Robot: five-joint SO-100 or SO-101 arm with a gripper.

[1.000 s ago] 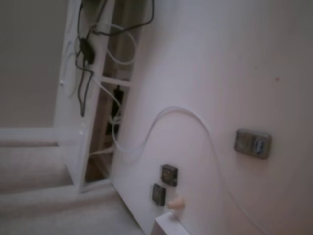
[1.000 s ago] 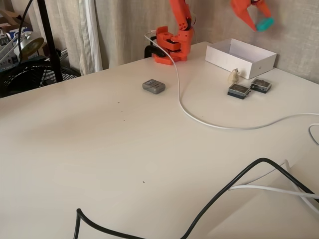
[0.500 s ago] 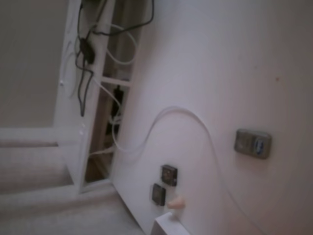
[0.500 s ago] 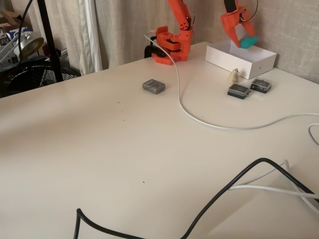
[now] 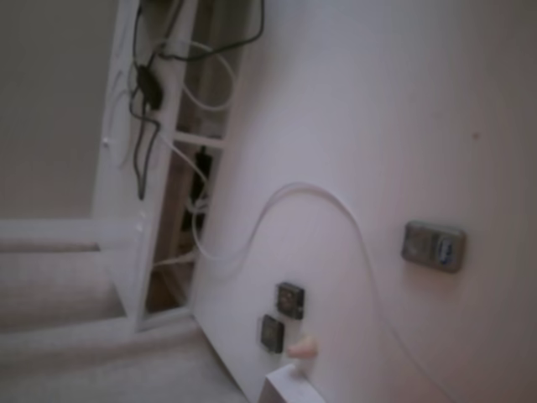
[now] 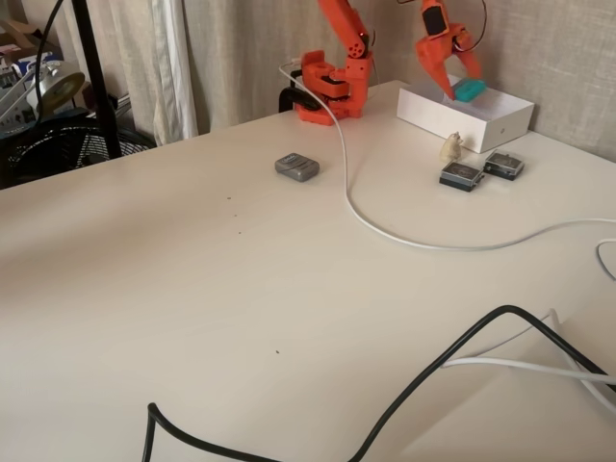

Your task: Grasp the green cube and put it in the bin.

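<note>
In a fixed view the green cube (image 6: 472,91) is a small teal block held low over the open top of the white bin (image 6: 500,123) at the table's far right. My orange gripper (image 6: 462,89) reaches down from above and is shut on the cube, one finger on each side of it. The arm's orange base (image 6: 332,87) stands left of the bin. In the other fixed view only a corner of the bin (image 5: 284,391) shows at the bottom edge. Cube and gripper are out of that view.
A grey-silver device (image 6: 296,166) (image 5: 434,245) lies mid-table. Two small dark squares (image 6: 461,175) (image 6: 503,166) and a small pale object (image 6: 449,147) sit in front of the bin. A white cable (image 6: 385,231) and a black cable (image 6: 423,375) cross the table.
The gripper has come down and leftward with the cube, from high above the bin to just over its opening. The other fixed view is unchanged.
</note>
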